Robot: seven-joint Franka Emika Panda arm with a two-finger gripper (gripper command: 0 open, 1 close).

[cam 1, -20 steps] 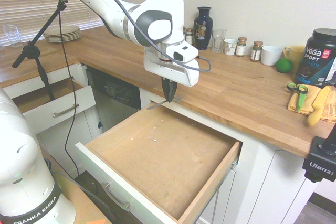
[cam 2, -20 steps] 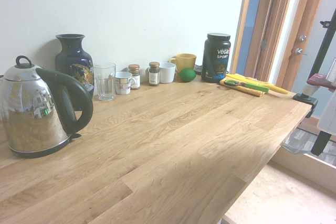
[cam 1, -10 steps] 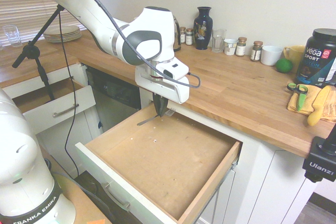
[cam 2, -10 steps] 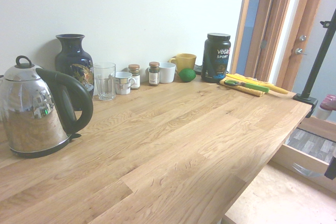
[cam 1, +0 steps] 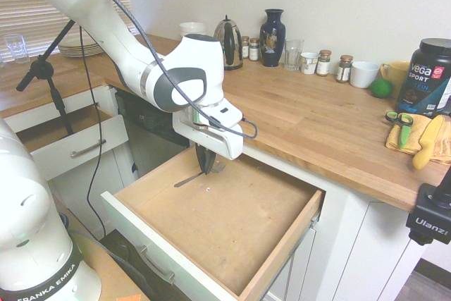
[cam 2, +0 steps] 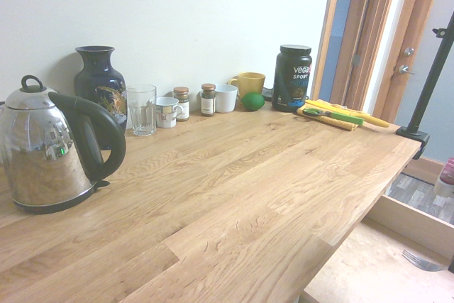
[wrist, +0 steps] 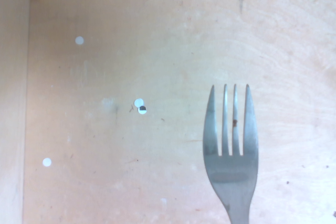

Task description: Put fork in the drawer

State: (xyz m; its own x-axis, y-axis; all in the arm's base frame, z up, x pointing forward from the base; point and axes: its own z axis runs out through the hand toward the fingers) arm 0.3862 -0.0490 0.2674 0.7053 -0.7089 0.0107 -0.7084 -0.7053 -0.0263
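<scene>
While the fork (wrist: 231, 171) hangs in the closed gripper (cam 1: 205, 171), pinched between its fingers, it is over the wooden bottom of the open drawer (cam 1: 232, 209), beneath the counter (cam 1: 310, 118) where a dark blue vase (cam 1: 272, 39) and a steel kettle (cam 2: 53, 150) stand

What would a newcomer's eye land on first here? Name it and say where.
First, probably the white robot arm reaching in from the left, its jaws shut on a metal fork over the wide pulled-out drawer. Next, the big black tub at the counter's right end, then the shiny kettle, large at the left of the second exterior view.
</scene>
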